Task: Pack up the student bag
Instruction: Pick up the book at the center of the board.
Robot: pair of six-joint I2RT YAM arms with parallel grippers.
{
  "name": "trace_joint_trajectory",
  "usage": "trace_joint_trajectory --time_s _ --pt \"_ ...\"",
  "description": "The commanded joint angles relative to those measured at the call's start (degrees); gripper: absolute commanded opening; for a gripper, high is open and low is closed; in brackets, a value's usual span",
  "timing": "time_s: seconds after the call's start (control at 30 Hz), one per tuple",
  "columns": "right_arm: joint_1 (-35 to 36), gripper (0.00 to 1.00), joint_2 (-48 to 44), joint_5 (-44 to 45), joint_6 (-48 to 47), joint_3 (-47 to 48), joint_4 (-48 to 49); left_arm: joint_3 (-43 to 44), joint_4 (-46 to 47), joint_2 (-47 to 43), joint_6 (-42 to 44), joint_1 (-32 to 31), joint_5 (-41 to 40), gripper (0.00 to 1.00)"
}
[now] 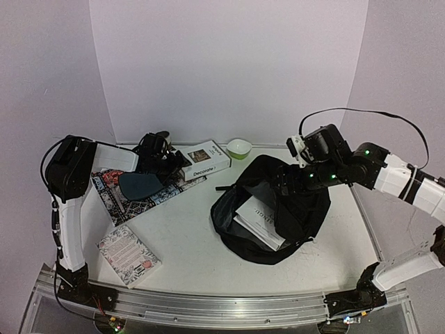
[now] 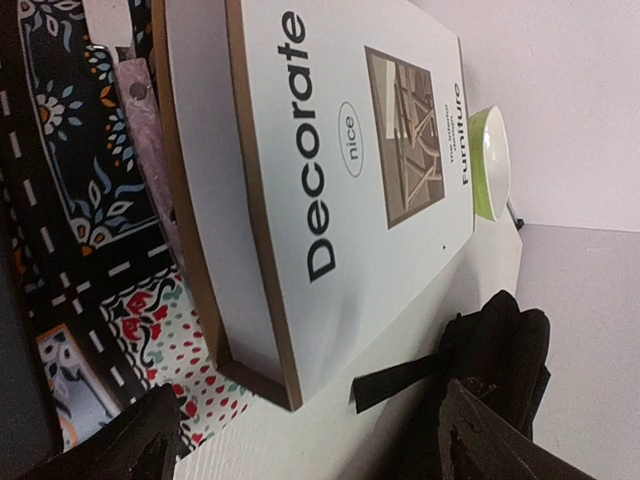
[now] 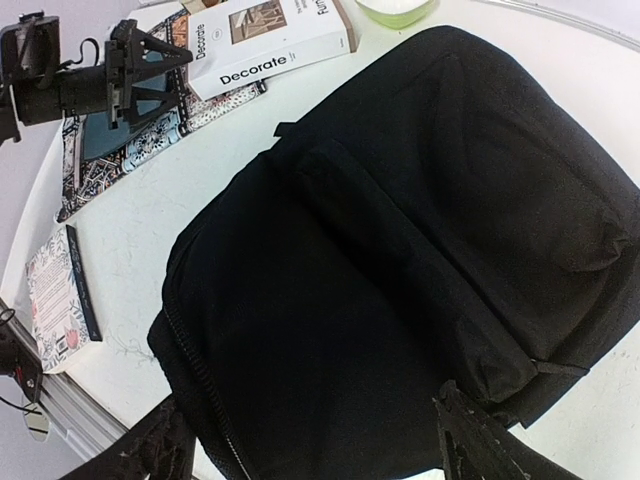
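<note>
Top external: white "Decorate" hardcover book [image 1: 206, 160] just right of left tool [image 1: 174, 160], spread empty; right tool [image 1: 281, 184] released above black fabric backpack [image 1: 278, 209].

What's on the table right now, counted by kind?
Books: 3 (Decorate book, floral-cover book, white book inside the black backpack)
Bowls: 1 (green bowl)
Plates: 1 (dark teal plate)
Mats: 1 (patterned mat)
Backpacks: 1
Total: 7

Matt cloth student bag [image 3: 400, 250]; glossy, perhaps plastic, bowl [image 2: 490, 160].
</note>
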Motion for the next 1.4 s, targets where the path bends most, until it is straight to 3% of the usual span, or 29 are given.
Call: trace_joint_trajectory --time_s 0.0,0.53,0.7,0.9,1.37 --pt "-0.26 0.84 -2.14 2.22 0.64 -0.89 1.1 3.63 2.91 2.36 -2.33 0.21 -0.29 0.9" --pt "-0.26 0.85 -2.96 3.05 -0.26 -1.17 1.2 4.8 8.03 8.6 -7.77 0.31 1.46 0.78" --pt "-0.26 0.86 -2.72 2.78 -0.52 -0.99 1.19 5.39 8.84 9.82 -9.34 0.3 2.2 0.69" --pt "-0.26 0.86 -3.06 3.03 -0.78 -1.07 1.19 3.02 9.06 6.63 -9.86 0.21 1.55 0.53" --pt "-0.26 0.86 -1.66 2.52 -1.47 0.82 1.37 -4.63 9.41 -4.05 -9.12 -0.5 1.5 0.35"
